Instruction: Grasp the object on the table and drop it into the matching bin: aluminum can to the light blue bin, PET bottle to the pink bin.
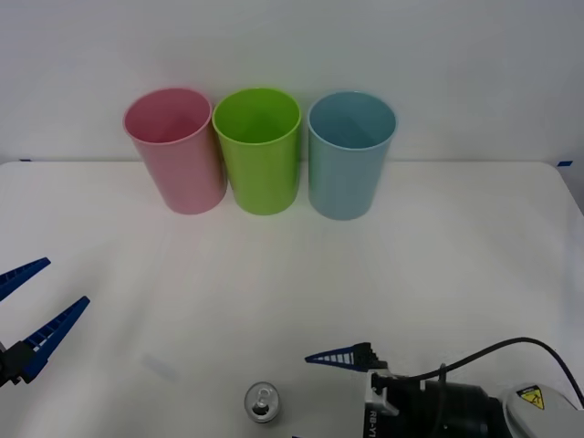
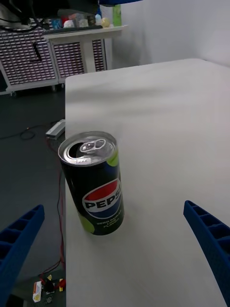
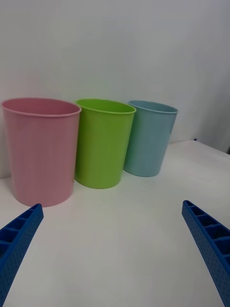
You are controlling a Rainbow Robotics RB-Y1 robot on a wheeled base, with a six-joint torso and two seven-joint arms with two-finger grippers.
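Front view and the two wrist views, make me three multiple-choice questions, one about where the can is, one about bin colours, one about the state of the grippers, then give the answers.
1. Where is the aluminum can?
A. Upright near the table's near edge
B. Inside the lime green bin
C. Lying beside the pink bin

2. Which bin stands in the middle of the row?
A. Pink bin
B. Lime green bin
C. Light blue bin

3. What is the right gripper doing?
A. Shut on the can
B. Open, facing the can
C. Holding a bin

Answers: 1 A, the can stands on its base by the edge. 2 B, green sits between pink and blue. 3 B, its fingers are spread and apart from the can; the left gripper is open too.
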